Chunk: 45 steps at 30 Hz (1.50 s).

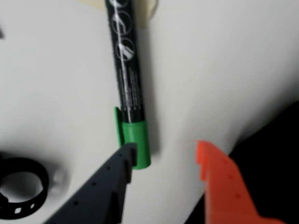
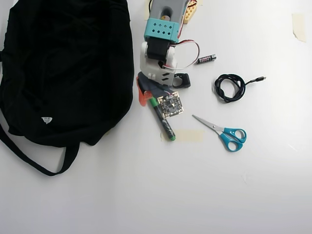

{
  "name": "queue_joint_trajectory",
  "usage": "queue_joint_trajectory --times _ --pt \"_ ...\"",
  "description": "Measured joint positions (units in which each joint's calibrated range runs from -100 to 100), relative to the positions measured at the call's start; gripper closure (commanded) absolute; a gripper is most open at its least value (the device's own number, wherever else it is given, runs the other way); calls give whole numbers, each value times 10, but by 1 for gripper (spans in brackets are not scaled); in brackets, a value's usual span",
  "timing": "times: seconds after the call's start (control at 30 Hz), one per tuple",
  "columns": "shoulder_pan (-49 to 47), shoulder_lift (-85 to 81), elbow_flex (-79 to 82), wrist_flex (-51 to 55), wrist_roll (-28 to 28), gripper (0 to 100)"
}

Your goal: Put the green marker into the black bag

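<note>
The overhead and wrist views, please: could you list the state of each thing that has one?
green marker: capped, lying flat on the table, not gripped.
gripper: open, dark finger at the cap.
black bag: lying flat left of the arm in the overhead view.
scissors: closed.
cable: coiled, unplugged.

The claw paired one dark grey finger with one bright orange finger, each dotted with small holes. In the overhead view the arm carried a teal block with diamond-shaped cutouts, a white housing, thin red and white wires, and a small bare circuit board.
</note>
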<state>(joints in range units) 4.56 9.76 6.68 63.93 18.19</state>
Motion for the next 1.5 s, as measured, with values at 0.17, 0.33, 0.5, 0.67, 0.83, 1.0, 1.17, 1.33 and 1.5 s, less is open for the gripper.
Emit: queue_joint_trajectory --times 0.17,0.33,0.5,0.67,0.83,1.0,1.17,1.33,1.5 --pt "-3 0 0 0 0 78" --pt "-2 0 0 0 0 76" --pt "-13 0 11 0 0 75" --pt "-24 0 11 0 -12 75" --pt "-29 0 11 0 -15 74" --pt "-36 0 11 21 -22 70" --pt "-48 0 11 51 -36 70" --pt "-48 0 11 55 -45 70" --pt "-54 0 11 55 -50 70"
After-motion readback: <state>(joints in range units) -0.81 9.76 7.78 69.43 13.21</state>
